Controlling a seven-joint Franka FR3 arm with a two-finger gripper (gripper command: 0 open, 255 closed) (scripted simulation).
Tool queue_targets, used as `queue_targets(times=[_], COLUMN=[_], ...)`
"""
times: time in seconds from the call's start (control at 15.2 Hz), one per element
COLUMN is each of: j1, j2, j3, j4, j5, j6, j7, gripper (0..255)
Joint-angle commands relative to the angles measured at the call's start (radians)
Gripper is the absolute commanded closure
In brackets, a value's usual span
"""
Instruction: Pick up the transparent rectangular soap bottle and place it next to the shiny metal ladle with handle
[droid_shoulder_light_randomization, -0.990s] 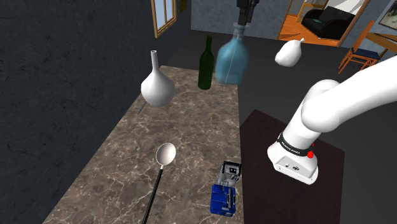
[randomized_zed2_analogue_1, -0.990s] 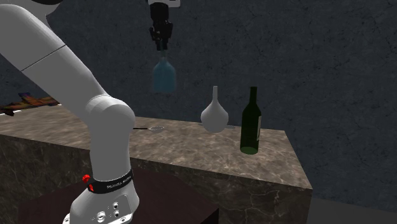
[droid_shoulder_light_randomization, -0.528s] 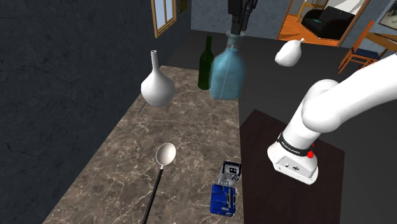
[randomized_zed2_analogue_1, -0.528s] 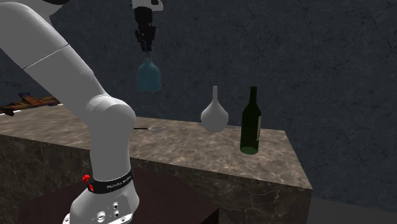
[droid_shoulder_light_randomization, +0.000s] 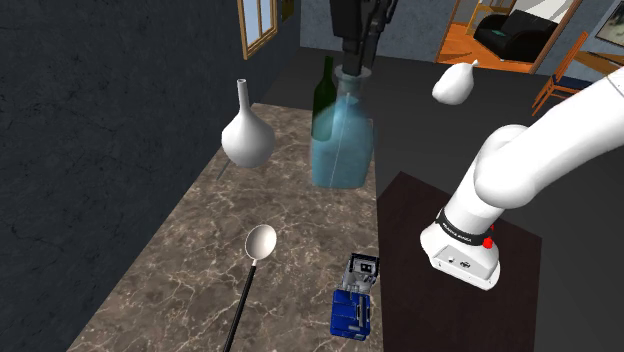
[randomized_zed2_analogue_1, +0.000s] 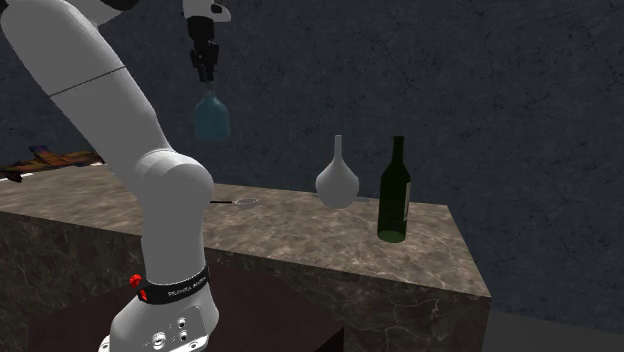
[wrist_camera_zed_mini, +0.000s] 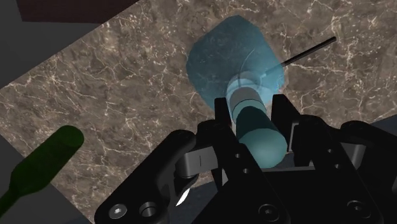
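End effector (droid_shoulder_light_randomization: 352, 68) — clamped tight on neck of translucent blue soap bottle (droid_shoulder_light_randomization: 342, 140), hanging high above marble worktop (droid_shoulder_light_randomization: 190, 250), well apart from metal ladle (droid_shoulder_light_randomization: 248, 285). Carry toward ladle, lower slowly, keep upright — set down just beside handle, not on it.

Dim, even light surrounds me; the dark walls (droid_shoulder_light_randomization: 100, 120) look murky. My white arm (droid_shoulder_light_randomization: 530, 150) and the orange-floored room (droid_shoulder_light_randomization: 462, 42) show brightest, my gripper (droid_shoulder_light_randomization: 352, 64) flat black.

Arm (droid_shoulder_light_randomization: 522, 160): white, being moved sideways above the worktop. Gripper (droid_shoulder_light_randomization: 353, 66): black, being pointed downward, fingers (wrist_camera_zed_mini: 284, 118) being clamped on the neck of a bottle (droid_shoulder_light_randomization: 342, 140).
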Motion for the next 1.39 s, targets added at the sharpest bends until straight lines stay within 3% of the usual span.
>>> queue_targets(times=[0.0,0.33,0.46,0.59,0.66,0.79,0.99,1.06,1.32], j1=[-0.005,-0.024,-0.03,-0.008,0.034,0.191,0.506,0.672,0.526], j2=[0.043,0.2,0.296,0.436,0.528,0.707,0.89,0.982,0.911], j3=[0.062,0.26,0.368,0.496,0.552,0.599,0.509,0.46,0.497], j4=[0.043,0.189,0.26,0.343,0.392,0.506,0.734,0.896,0.695], j5=[0.0,-0.055,-0.117,-0.231,-0.314,-0.488,-0.663,-0.756,-0.67], j6=[0.008,0.017,0.018,0.011,-0.001,-0.048,-0.143,-0.21,-0.091], j7=[0.064,0.252,0.349,0.476,0.552,0.689,0.785,0.802,0.808], gripper=[255,255,255,255,255,255,255,255,255])
